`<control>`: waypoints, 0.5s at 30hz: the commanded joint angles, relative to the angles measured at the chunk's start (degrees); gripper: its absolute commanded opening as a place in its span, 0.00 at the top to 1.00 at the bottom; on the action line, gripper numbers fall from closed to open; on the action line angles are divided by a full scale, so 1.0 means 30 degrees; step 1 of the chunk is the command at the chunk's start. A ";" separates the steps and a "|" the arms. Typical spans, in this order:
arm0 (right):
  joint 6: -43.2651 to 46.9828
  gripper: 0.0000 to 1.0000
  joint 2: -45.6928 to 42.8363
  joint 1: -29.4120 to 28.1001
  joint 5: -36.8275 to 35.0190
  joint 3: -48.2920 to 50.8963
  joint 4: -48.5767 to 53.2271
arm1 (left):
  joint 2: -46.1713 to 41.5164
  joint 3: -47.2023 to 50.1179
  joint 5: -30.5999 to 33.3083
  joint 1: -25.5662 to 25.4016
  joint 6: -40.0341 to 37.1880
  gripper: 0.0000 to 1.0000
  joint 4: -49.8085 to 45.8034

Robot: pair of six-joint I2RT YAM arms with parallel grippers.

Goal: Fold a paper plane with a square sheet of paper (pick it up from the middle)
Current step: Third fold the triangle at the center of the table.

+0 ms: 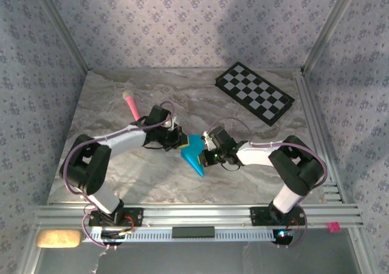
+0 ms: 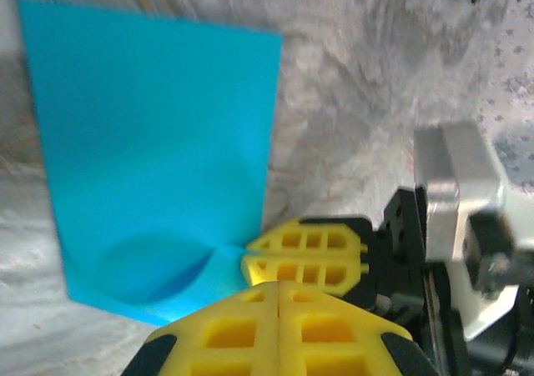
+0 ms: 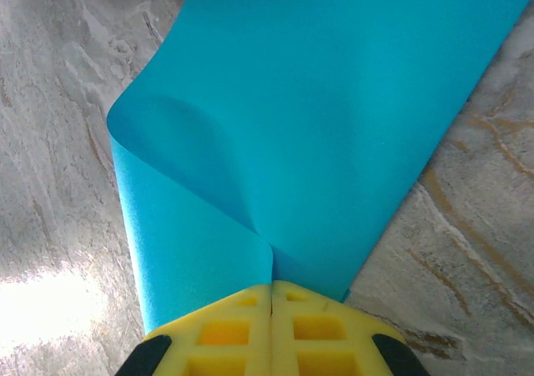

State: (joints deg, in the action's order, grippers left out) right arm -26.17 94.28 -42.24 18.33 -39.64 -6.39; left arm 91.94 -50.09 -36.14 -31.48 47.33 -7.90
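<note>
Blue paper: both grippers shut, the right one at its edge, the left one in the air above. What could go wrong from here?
The right gripper pinches the paper where it bulges in a loose curl, so pressing now may set a crooked crease.
The left gripper is shut in the air, above and to the side of the right one's fingers; a wrong move could knock them together.
If both hold it, pulling apart might tear it.

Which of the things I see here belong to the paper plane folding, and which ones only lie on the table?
Belong to the job:
square sheet of paper
right gripper, jaws shut on the sheet
left gripper, jaws shut in the air above the sheet

Only lying about:
pink stick
checkered board
</note>
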 commanded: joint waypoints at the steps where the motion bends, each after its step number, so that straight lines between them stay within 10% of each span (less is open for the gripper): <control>1: -0.0357 0.99 0.0566 0.0230 -0.1293 0.0093 0.0922 | -0.0790 0.1285 -0.0852 -0.0528 0.2037 1.00 0.3218; 15: -0.0533 0.99 0.0754 0.0222 -0.1250 0.0088 0.0844 | 0.0027 0.3847 -0.1474 -0.0872 0.4220 1.00 0.7166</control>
State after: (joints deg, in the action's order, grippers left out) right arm -26.83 94.61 -41.87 17.69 -39.68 -7.29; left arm 91.29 -39.18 -38.72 -33.78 58.35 9.21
